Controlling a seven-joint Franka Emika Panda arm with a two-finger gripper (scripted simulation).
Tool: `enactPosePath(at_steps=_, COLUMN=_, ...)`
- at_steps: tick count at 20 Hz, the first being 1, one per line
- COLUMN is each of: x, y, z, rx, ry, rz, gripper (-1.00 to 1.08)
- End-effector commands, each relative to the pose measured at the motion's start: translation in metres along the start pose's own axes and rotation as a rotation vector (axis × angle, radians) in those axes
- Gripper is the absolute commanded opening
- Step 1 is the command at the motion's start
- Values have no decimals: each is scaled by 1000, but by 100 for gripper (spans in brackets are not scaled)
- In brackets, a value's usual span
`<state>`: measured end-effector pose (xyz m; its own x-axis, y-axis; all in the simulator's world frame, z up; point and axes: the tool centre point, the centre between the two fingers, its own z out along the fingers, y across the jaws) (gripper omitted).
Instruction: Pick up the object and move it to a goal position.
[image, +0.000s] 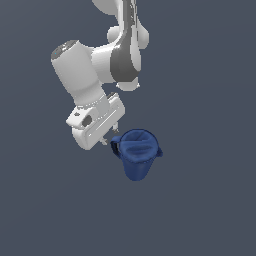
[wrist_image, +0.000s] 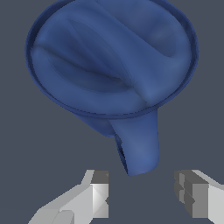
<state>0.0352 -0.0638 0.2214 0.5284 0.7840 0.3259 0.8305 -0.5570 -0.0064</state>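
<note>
Here the one dark blue pitcher (image: 136, 159) stands on the plain grey tabletop (image: 210, 200), just beside the gripper (image: 109, 134) and toward the exterior view's right of it. In that view the pitcher leans its narrow base toward the bottom of the picture, its wide rim facing the camera, the side handle (image: 115, 147) on the side nearest the arm, and a small pouring spout (image: 160, 153) on the opposite side of the rim.

The white arm (image: 95, 65) comes down from the top of the exterior view, and its hand ends at two short fingers (image: 114, 127) that point toward the handle. They sit very near it, though whether a tip touches cannot be told from this angle.

The wrist view settles more. Two fingers (wrist_image: 99, 192) show along one edge of the picture, well spread, with bare grey tabletop (wrist_image: 144, 197) between them. The pitcher's handle (wrist_image: 138, 144) reaches toward that gap and ends just short of it (its end lies about level with the fingertips, not between them). The broad rim (wrist_image: 109, 114) and contoured top of the pitcher fill much of the rest of the wrist view, beyond the handle. So the fingers are spread wide and hold nothing, with the pitcher apart from them and resting on the tabletop.

By count: one pitcher, one handle, one spout, one arm, two fingers.
</note>
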Motion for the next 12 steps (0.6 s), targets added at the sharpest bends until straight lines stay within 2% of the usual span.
enactPosePath(at_steps=1, x=-1, y=2, z=1, rx=-2, ry=4, rz=-11, gripper=28)
enactPosePath(at_steps=7, x=-1, y=2, z=3, rx=-2, ry=4, rz=-12, gripper=28)
enactPosePath(at_steps=12, x=-1, y=2, z=21, rx=-2, ry=5, rz=-13, gripper=28)
